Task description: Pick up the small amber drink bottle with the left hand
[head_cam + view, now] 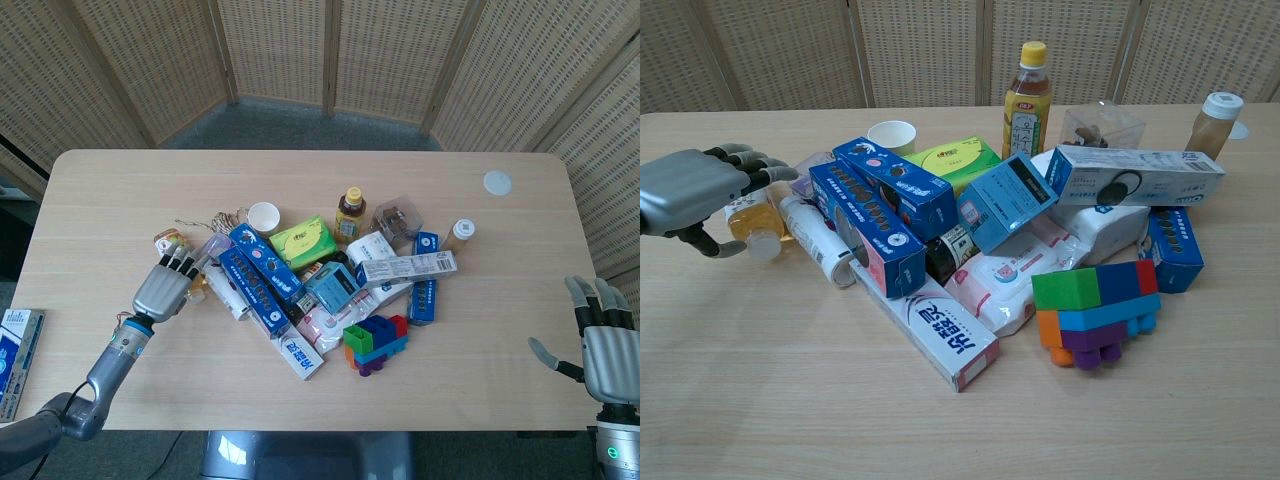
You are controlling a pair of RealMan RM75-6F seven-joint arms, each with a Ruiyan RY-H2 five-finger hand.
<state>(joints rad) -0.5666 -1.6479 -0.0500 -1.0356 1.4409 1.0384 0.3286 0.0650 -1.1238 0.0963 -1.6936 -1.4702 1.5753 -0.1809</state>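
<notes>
The small amber drink bottle (pixel 750 214) lies on its side at the left end of the pile, its white cap toward me. In the head view only a sliver of the bottle (pixel 197 292) shows beside my left hand (pixel 165 288). That left hand (pixel 690 190) is arched over the bottle, fingers reaching across its body and the thumb curled near the cap. The bottle still rests on the table and the fingers are not closed round it. My right hand (pixel 605 345) hovers with fingers apart off the table's near right corner, holding nothing.
Right of the bottle lie a white tube (pixel 815 240) and stacked blue boxes (pixel 262 275). Further right are a paper cup (pixel 264 216), a tall yellow-capped bottle (pixel 350 213), coloured blocks (pixel 375 343) and a white-capped bottle (pixel 461 232). A white disc (pixel 497 182) lies at the back right.
</notes>
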